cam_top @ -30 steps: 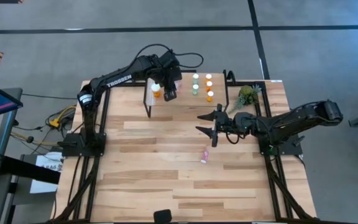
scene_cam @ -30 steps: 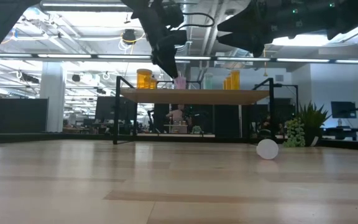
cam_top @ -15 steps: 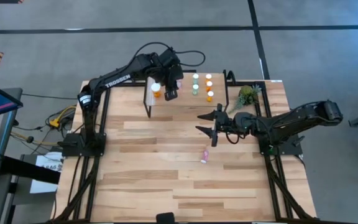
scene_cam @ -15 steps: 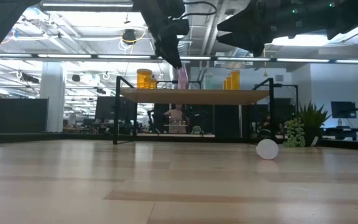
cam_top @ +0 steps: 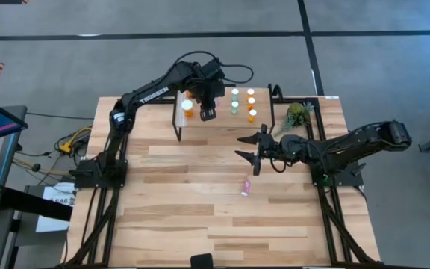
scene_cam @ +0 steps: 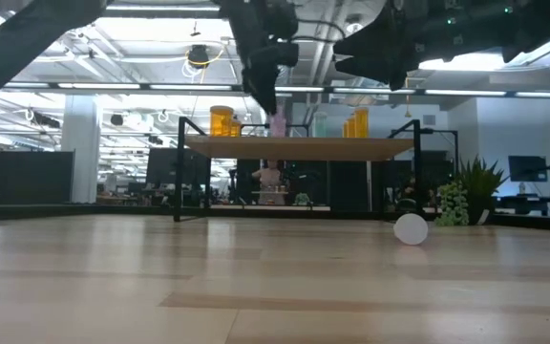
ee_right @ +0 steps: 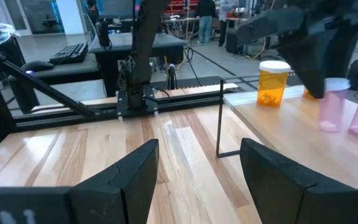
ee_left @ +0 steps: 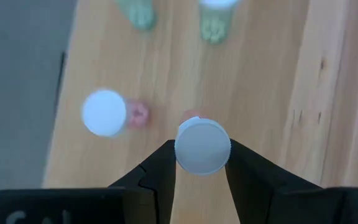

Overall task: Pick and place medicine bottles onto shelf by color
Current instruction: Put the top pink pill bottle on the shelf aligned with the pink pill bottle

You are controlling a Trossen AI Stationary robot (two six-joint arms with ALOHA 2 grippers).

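Note:
The shelf [cam_top: 222, 121] stands at the table's far edge and carries orange [cam_top: 187, 107], pale green [cam_top: 234, 108] and pink bottles. My left gripper [cam_top: 206, 112] hangs over the shelf's left part, pointing steeply down, shut on a pink bottle [ee_right: 330, 109]. A second pink bottle [ee_left: 107, 113] stands right beside it. One more pink bottle [cam_top: 245, 187] lies on its side on the table, its white cap [scene_cam: 411, 229] facing the low view. My right gripper [cam_top: 241, 148] hovers level over the table's middle, open and empty. My left gripper pinches the pink bottle's white cap [ee_left: 202, 146] between its two fingers, which come steeply from above. The bottle stays upright below the fingers with its base [ee_right: 330, 126] at the shelf top. Whether it rests there or hangs just clear cannot be told.
A small green plant [cam_top: 297, 114] sits at the table's far right, beside the shelf. The shelf's black legs [cam_top: 178, 127] stand on the table. Bare wood lies across the table's near half.
My left arm has leaned forward, its elbow lower, and its gripper has shifted a little up and toward the table's right above the shelf. The pink bottle, tilted half a second ago, stands upright now. My right arm has kept still.

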